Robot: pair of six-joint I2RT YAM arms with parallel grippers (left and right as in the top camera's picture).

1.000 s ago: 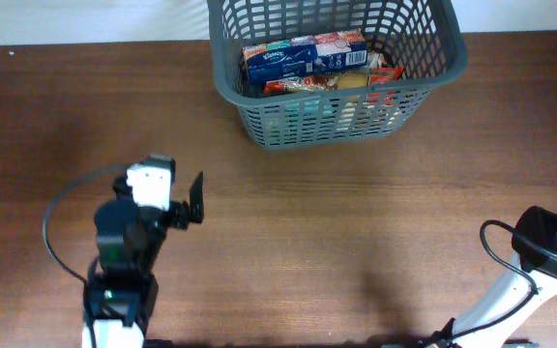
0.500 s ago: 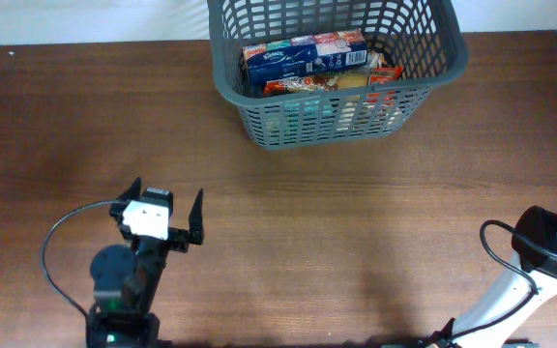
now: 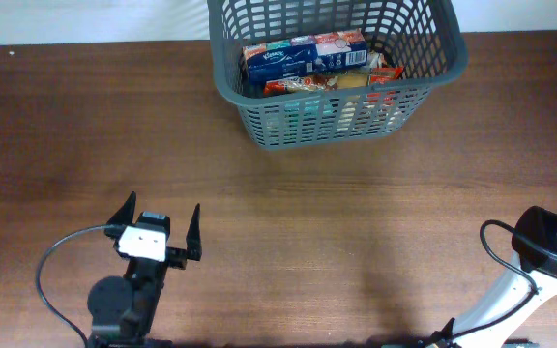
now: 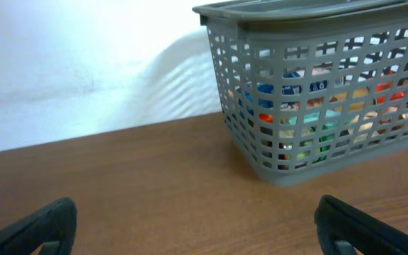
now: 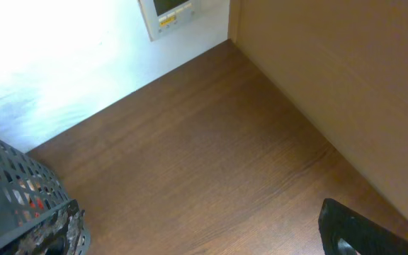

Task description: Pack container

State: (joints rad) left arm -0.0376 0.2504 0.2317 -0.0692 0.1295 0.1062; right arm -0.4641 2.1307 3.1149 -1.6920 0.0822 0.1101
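Left fingers (image 3: 194, 232) spread wide, grasping nothing, well above the brown wooden bench (image 3: 356, 222). Of the right fingers (image 5: 353, 228) we glimpse two dark tips, spread wide open. The large dark grey plastic lattice basket (image 3: 298, 121) sits at the bench's far edge, well apart, with colourful packets (image 3: 303, 53) inside.

Dark wooden table (image 3: 356, 213), bright white wall (image 4: 83, 64) (sunlit streaks), perhaps a thermostat (image 5: 167, 14).
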